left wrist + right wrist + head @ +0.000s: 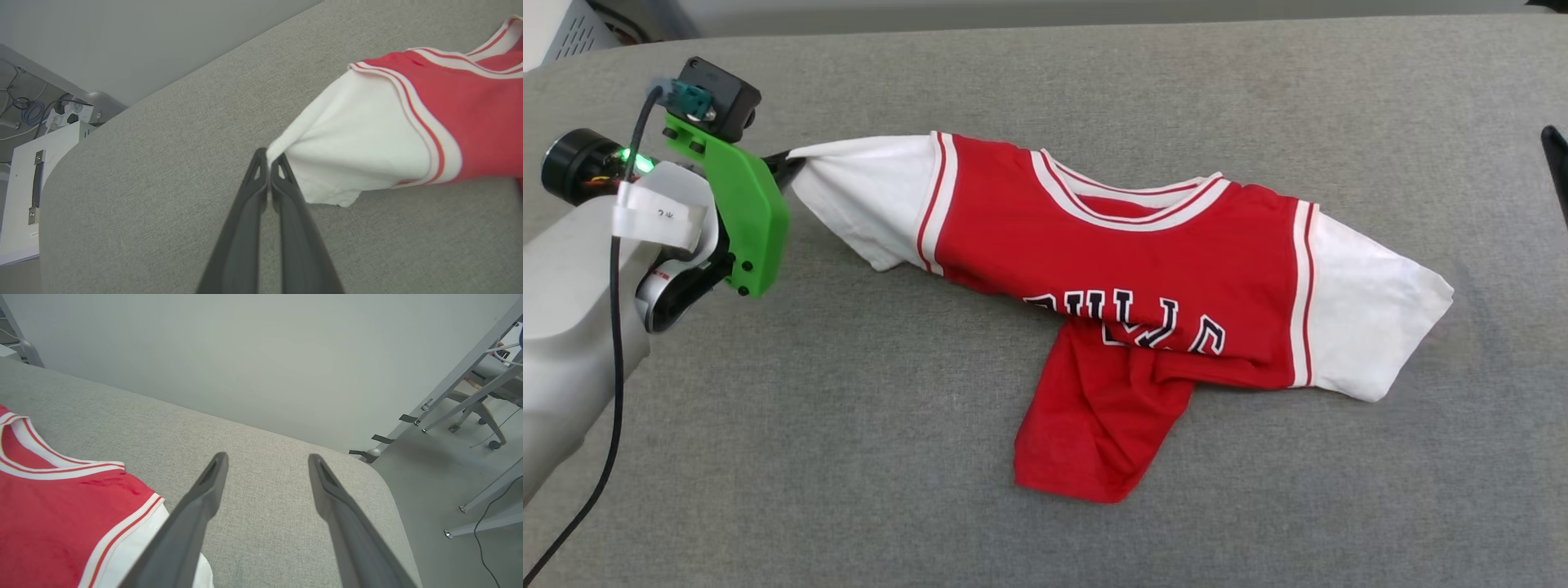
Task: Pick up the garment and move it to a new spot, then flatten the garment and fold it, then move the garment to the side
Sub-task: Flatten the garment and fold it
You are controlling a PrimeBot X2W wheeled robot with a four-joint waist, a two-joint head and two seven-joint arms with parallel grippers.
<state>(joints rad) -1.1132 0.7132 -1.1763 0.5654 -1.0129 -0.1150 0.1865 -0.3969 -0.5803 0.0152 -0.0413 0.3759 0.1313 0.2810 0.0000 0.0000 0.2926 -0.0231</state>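
just right of left gripper [269, 161], garment [1127, 269], sleeve tip pinched

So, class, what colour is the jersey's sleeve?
The sleeve is white with red-striped trim, clearest in the left wrist view.

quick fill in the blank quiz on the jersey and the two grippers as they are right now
1. The left gripper is shut on the tip of a ____ sleeve of the garment.
2. The right gripper has its jaws ____, with nothing between them.
3. The garment's body is ____ and rests on the grey surface.
Missing words: white; open; red.
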